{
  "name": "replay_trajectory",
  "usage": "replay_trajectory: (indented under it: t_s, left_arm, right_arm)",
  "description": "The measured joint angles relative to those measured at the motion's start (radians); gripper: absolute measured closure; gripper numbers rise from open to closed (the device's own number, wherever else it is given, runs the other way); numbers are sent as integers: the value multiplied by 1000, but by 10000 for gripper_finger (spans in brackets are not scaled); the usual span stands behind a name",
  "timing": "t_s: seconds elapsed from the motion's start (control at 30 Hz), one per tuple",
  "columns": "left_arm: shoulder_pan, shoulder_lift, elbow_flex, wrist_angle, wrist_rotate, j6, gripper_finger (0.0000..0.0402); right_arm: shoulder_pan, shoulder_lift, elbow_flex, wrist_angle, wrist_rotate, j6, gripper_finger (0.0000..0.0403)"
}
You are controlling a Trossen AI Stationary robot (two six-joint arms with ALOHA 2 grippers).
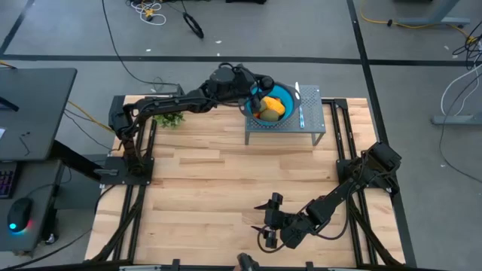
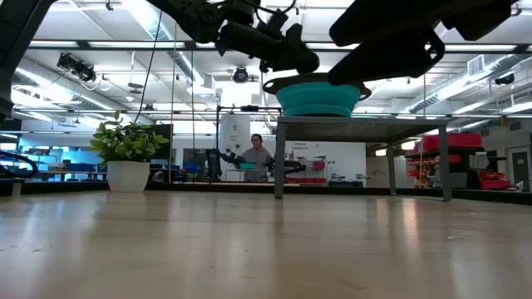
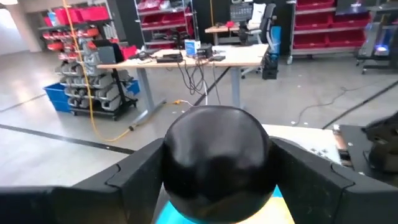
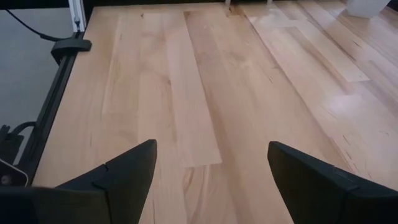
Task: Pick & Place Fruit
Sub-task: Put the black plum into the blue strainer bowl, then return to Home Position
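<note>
Where bowl [image 1: 282, 105] sits, plant [image 1: 170, 118] flanks

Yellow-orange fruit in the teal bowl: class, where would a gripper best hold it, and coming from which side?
Probably across the narrow middle of the yellow-orange fruit, from straight above: it lies inside the teal bowl, whose wall blocks a sideways approach.

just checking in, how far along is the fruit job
Nearly done, it seems: yellow-orange toy fruit pieces already lie in the teal bowl on the grey metal stand. In hand: the left gripper over the bowl has a blackish round fruit between its fingers. Left: dropping it. No fruit shows on the wooden table; the right gripper waits open.
</note>
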Motion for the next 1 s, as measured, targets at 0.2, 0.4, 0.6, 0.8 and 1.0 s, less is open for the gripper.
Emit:
replay_trajectory:
  t_s: [0.2,0.4,0.6,0.8,1.0]
  left_arm:
    - [0,0,0,-50,16,3,73]
    - [-4,0,0,-75,25,-18,37]
    - [-44,-37,0,-169,25,-42,38]
    - [-130,-147,0,-356,25,1,59]
    - [-236,-275,-30,-494,23,12,104]
  right_arm:
    - [0,0,0,14,0,26,84]
    - [1,0,0,14,-1,53,84]
    - [4,0,0,-6,-1,53,84]
    - [5,0,0,-13,32,53,84]
    - [20,-2,0,-53,131,91,94]
